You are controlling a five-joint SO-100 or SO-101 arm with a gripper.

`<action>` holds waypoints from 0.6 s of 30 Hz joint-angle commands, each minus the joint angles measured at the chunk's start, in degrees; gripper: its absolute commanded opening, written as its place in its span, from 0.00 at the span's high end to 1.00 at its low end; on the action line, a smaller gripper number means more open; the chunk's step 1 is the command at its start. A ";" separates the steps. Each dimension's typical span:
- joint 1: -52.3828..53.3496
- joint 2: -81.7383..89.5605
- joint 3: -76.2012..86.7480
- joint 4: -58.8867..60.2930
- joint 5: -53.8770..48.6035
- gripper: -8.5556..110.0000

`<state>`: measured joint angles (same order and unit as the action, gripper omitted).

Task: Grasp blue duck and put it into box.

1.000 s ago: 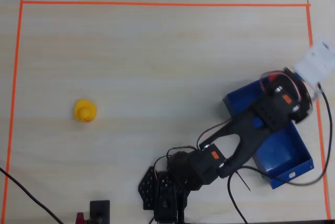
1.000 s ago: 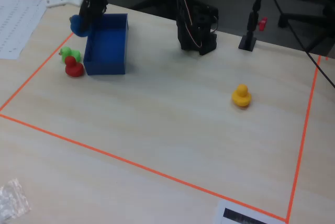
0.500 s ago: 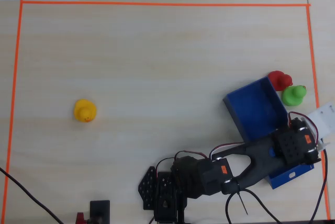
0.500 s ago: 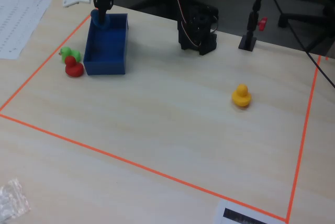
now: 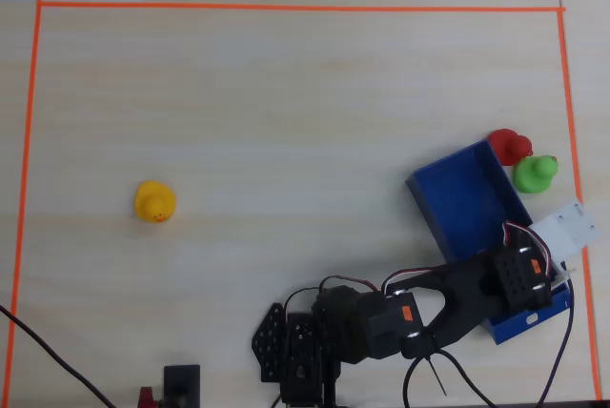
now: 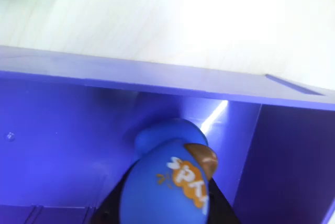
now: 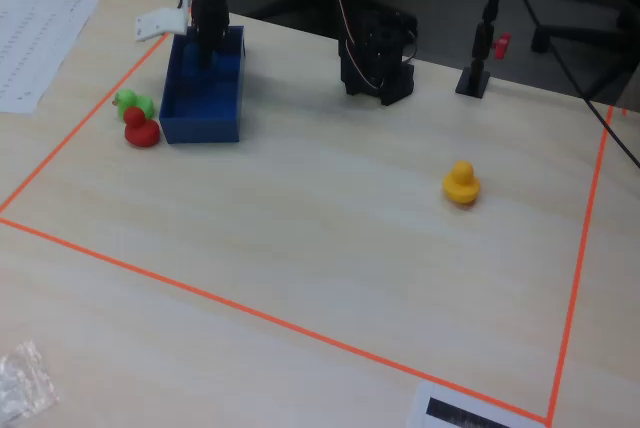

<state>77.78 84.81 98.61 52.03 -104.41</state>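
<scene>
In the wrist view the gripper (image 6: 159,211) is closed on the blue duck (image 6: 167,182) (orange print on its body), holding it inside the box (image 6: 63,145), low over the floor near one end wall. Overhead, the box (image 5: 462,198) lies by the table's (image 5: 286,122) right edge, with a red duck (image 5: 510,147) and a green duck (image 5: 535,173) just beside its right long side, near the far end. A yellow duck (image 5: 154,202) sits well apart, toward the left edge.

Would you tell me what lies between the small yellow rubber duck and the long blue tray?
Nothing: in the overhead view, only bare tabletop separates the yellow rubber duck from the long blue tray.
</scene>
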 commanded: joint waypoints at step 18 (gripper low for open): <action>-21.97 23.12 -9.23 -2.81 23.91 0.89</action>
<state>69.17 101.07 96.42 48.43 -88.68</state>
